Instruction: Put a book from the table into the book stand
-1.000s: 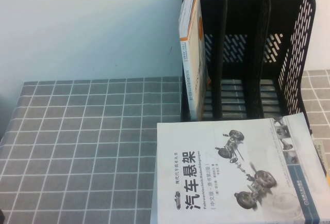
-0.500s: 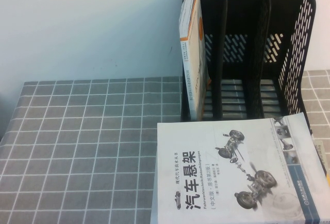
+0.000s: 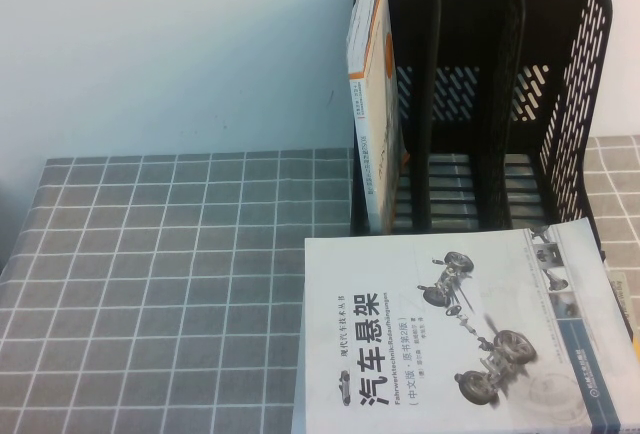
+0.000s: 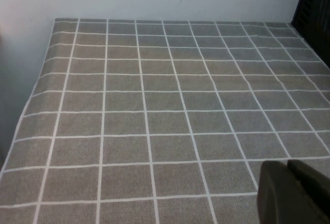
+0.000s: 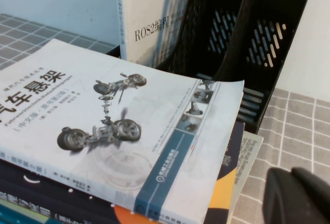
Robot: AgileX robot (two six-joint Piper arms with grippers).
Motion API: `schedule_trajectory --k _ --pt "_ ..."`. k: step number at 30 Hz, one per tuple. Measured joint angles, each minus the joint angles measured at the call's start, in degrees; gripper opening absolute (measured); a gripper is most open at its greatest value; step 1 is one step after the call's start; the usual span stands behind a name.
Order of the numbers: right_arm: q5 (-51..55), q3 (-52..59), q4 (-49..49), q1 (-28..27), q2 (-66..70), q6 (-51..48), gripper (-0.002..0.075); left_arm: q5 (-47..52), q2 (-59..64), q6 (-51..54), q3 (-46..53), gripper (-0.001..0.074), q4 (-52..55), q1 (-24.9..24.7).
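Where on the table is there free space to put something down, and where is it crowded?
Free: the grey checked cloth left of the white book and the book stand. Inside the stand, the middle and right slots are empty. Crowded: the near right, where the book pile lies against the stand. The left gripper and right gripper hang nearby.

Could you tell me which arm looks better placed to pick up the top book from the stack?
Probably the right. The right gripper sits just beside the white book topping the stack, near the book stand. The left gripper, shut, hangs over bare tablecloth, no book in its view.
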Motion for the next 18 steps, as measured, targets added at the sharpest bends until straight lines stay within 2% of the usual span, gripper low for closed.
schedule_trajectory --k 11,18 --pt "-0.24 0.12 -1.19 0.00 -0.21 0.30 -0.0003 0.34 0.00 0.00 0.00 -0.0002 0.00 0.00" --pt "-3.76 1.41 -20.01 -1.19 -0.21 11.70 -0.0003 0.60 0.00 0.00 -0.08 -0.0002 0.00 0.00"
